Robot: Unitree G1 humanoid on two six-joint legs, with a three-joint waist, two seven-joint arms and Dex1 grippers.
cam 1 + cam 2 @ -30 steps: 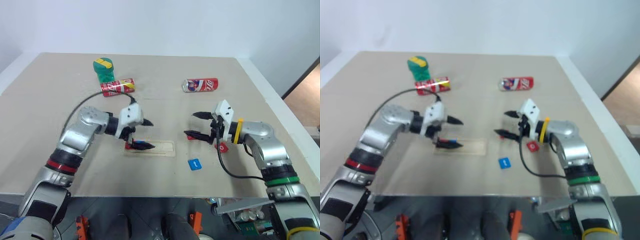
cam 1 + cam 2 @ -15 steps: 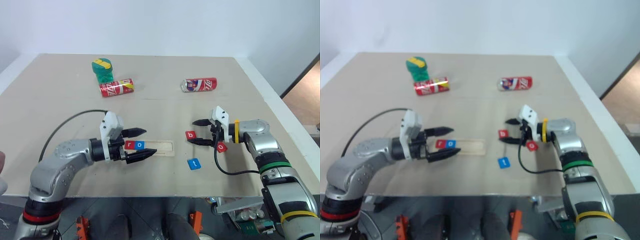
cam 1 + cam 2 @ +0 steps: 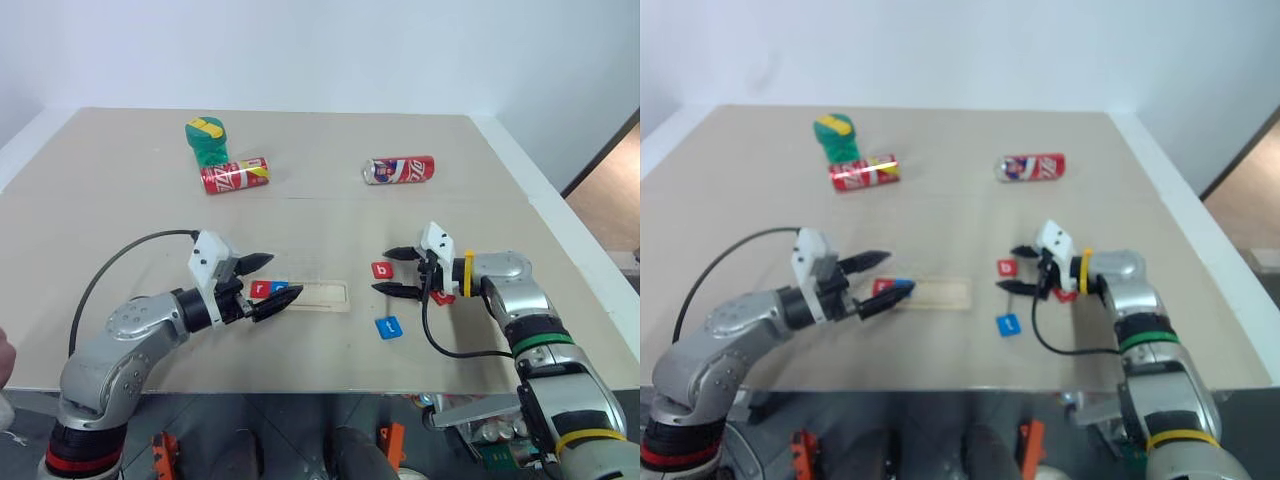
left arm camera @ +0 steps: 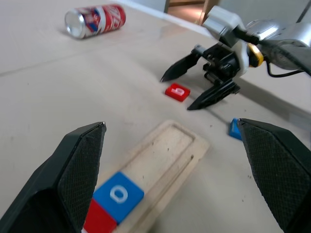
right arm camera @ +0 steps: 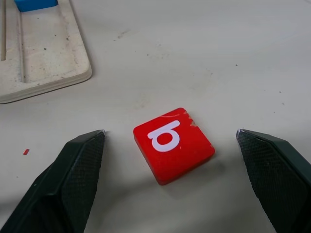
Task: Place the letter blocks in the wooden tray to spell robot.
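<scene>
Red "b" block (image 5: pixel 173 144) between released right end effector (image 3: pixel 397 272), left end effector (image 3: pixel 266 284) released

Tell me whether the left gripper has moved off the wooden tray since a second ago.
No. The left gripper has drawn back over the wooden tray toward the tray's left end, fingers open, leaving the red r block and blue o block in it.

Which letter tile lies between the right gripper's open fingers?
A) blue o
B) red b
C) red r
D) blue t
B: the red b tile lies flat on the table between the open fingers of the right gripper, untouched.
</scene>
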